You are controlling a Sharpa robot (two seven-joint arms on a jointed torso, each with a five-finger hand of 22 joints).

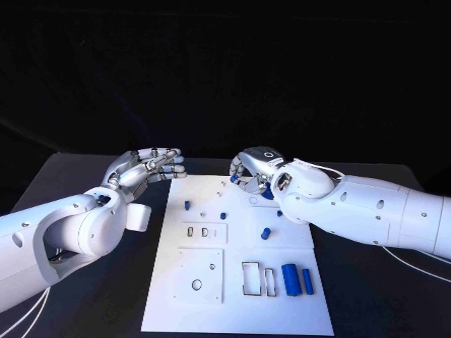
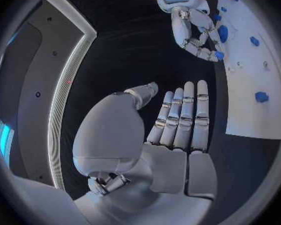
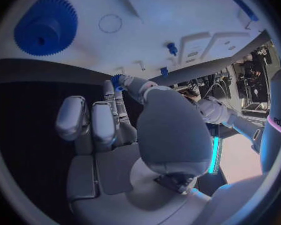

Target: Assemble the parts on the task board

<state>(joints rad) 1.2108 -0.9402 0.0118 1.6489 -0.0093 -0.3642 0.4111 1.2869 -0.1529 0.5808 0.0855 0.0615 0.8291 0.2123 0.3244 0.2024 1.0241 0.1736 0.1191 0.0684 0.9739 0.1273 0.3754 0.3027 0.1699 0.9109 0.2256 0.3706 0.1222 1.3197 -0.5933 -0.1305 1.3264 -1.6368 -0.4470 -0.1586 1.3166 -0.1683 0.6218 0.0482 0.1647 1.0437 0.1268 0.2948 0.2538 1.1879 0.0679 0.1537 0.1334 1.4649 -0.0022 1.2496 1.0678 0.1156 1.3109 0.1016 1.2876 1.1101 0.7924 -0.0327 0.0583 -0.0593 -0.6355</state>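
We reckon right robot hand [image 1: 254, 171], pinching a small blue part [image 3: 117, 80], could fumble it near the board [image 1: 287, 320] top edge; left robot hand [image 1: 149, 167] spread, empty.

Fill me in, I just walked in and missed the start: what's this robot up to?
It is assembling small blue parts on the white task board. The right hand is over the board's far end, pinching a small blue part in its fingers. The left hand hovers beside the board's far left corner, fingers apart, holding nothing. A blue gear sits on the board near the right hand, and two blue cylinders lie at the near end.
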